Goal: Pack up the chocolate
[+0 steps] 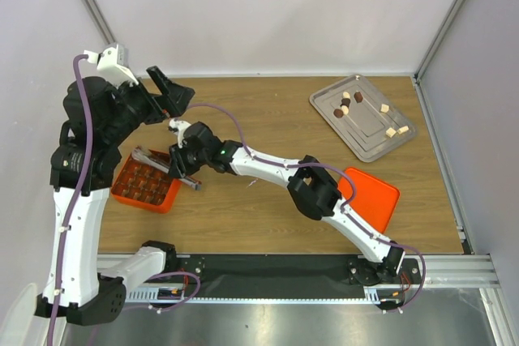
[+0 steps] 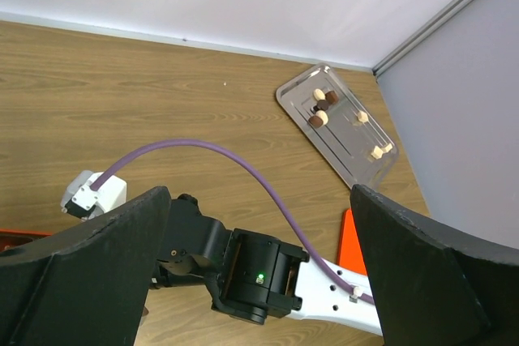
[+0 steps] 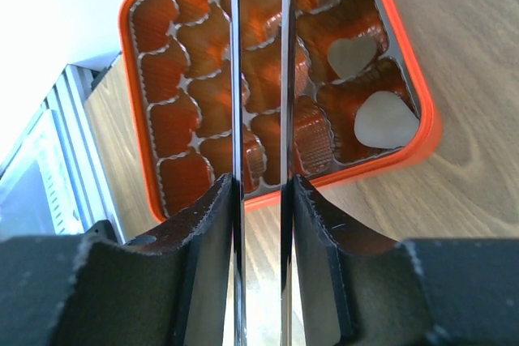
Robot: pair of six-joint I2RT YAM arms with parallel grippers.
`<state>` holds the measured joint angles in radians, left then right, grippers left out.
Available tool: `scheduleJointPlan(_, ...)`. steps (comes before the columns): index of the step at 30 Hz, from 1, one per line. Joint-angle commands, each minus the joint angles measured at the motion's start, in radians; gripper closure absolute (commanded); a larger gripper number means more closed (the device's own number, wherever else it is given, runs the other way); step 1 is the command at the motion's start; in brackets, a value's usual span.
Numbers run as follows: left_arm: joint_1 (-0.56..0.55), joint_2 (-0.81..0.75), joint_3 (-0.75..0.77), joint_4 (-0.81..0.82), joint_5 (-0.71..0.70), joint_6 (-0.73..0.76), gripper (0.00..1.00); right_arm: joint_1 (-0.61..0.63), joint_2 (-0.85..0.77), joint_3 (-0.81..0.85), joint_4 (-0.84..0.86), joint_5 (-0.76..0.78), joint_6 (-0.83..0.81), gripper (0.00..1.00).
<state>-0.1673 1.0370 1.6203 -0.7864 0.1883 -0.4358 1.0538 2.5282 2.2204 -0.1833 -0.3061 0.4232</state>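
Note:
Several chocolate pieces [image 1: 349,103], dark brown and cream-white, lie on a metal tray [image 1: 369,131] at the far right; they also show in the left wrist view [image 2: 324,103]. My right gripper [image 1: 182,164] is shut on thin metal tongs [image 3: 235,79], which reach out over the orange gridded box [image 3: 357,169]. Two cream-white pieces [image 3: 381,119] sit in cells at the box's right side. The tong tips run out of the frame. My left gripper [image 2: 259,273] is open and empty, raised above the right arm's wrist.
The orange box [image 1: 146,186] stands at the near left of the wooden table. An orange lid [image 1: 373,196] lies near right, partly under the right arm. A purple cable [image 2: 243,160] arcs over the table. Walls close the back and right.

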Motion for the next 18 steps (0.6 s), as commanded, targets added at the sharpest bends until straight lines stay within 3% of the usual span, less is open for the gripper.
scheduleJointPlan(1,0.006,-0.008,-0.011,0.035,0.017,0.0,0.0,0.008,0.015,0.071,0.076,-0.022,0.012,0.62)
scheduleJointPlan(18,0.008,0.005,-0.002,0.044,0.023,-0.007,0.0,-0.011,0.011,0.074,0.099,-0.004,0.0,0.53)
